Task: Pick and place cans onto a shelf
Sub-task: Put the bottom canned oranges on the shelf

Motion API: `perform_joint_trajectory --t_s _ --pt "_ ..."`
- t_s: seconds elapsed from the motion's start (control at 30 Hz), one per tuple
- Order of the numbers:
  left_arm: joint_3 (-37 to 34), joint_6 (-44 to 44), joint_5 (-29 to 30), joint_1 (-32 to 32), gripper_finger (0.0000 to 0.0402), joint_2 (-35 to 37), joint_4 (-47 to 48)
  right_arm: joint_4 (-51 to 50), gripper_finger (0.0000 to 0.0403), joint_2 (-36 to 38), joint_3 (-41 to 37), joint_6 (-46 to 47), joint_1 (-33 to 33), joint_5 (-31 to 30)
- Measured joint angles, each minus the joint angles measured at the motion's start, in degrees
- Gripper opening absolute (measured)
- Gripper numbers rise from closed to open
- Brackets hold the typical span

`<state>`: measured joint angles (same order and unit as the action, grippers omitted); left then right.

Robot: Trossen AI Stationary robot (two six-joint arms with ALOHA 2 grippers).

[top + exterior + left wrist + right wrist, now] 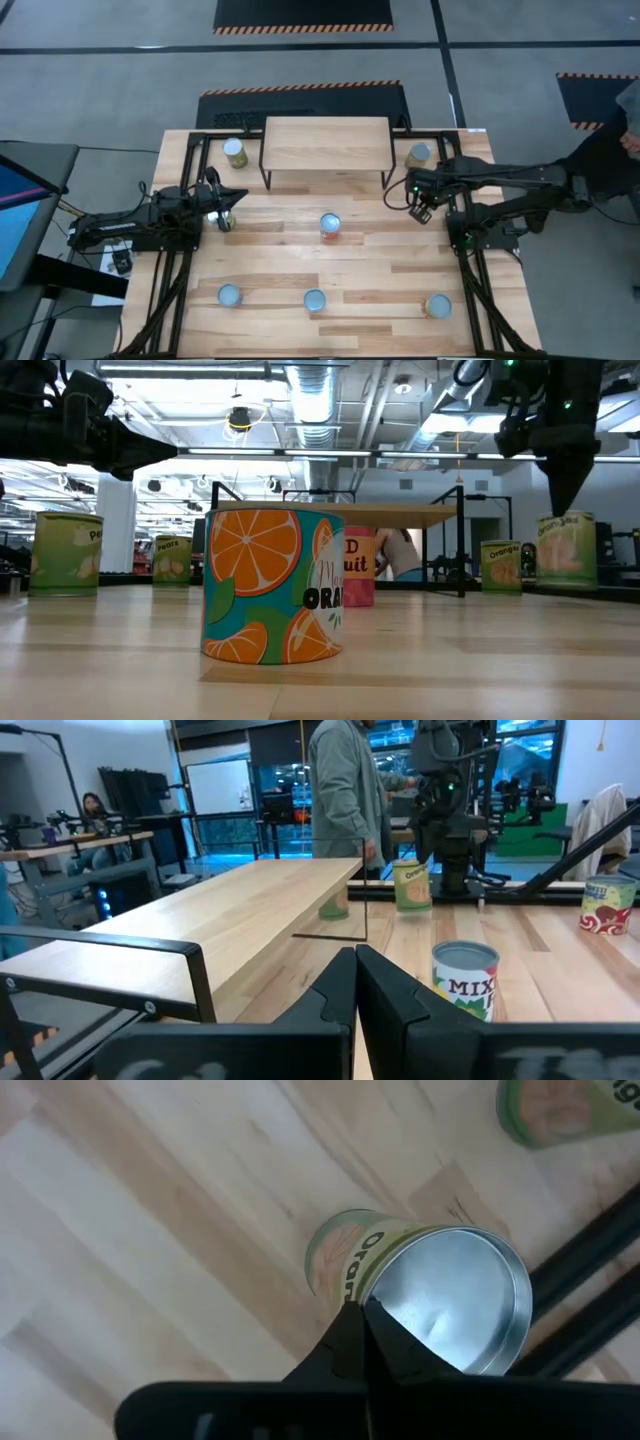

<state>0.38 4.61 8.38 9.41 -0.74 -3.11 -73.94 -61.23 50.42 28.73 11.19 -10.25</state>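
Silver lid of can (pixel 455 1305) below shut right tool (pixel 362 1320), left tool (pixel 355 982) shut too, high view shows both.

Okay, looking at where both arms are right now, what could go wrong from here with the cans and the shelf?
1. The right gripper hangs shut over the orange can. If it descends without opening, it would likely hit the lid or tip the can.
2. A black bar runs close beside that can, so an opened finger may catch it.
3. The left gripper, also shut, sits raised near the shelf, so a swing could clip its frame.
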Motion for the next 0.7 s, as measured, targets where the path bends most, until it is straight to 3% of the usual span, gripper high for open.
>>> perform_joint_trajectory --t_s 0.2,0.4,0.57,0.7 --pt "0.0 1.7 0.0 0.0 0.0 0.0 0.0 -2.8 0.0004 0.0 4.4 0.8 -2.7 1.9" --pt "0.0 1.6 0.0 0.0 0.0 0.0 0.0 -1.6 0.0005 0.0 12.1 -0.7 -7.3 8.6" --pt "0.0 1.6 0.0 0.0 0.0 0.0 0.0 5.9 0.0005 0.0 18.9 -9.0 -11.0 9.4" --pt "0.0 1.6 0.0 0.0 0.0 0.0 0.0 9.3 0.0005 -2.7 24.9 -19.2 -11.4 5.1"
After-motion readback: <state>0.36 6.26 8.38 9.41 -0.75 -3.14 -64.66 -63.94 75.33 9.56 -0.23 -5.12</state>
